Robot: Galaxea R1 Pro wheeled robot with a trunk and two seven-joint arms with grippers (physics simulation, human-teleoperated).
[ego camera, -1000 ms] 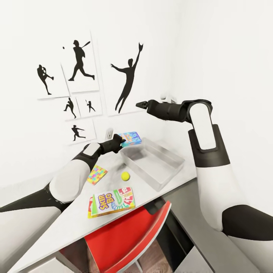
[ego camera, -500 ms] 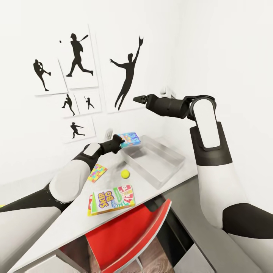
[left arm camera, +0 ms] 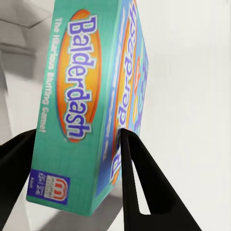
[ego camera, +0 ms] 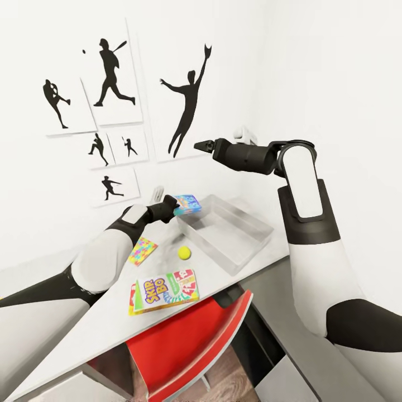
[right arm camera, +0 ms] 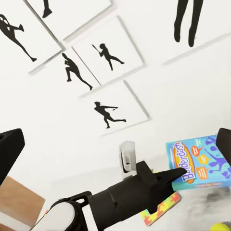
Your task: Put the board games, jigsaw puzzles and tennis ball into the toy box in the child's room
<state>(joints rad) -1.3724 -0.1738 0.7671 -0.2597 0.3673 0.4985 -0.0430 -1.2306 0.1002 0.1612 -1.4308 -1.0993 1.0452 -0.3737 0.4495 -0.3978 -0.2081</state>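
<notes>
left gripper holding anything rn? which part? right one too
Left gripper is shut on the Balderdash board game, clamped across its thickness at one end. Right gripper is open, holding nothing.

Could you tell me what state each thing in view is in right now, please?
Left gripper: shut on the Balderdash box.
Balderdash box: held at the toy box's far corner.
Right gripper: raised, carrying nothing; open.
Toy box: nothing seen inside it.
Ball: on the table, beside the toy box.
Skip-Bo box: flat at the table's near edge.
Puzzle: flat on the table.
</notes>
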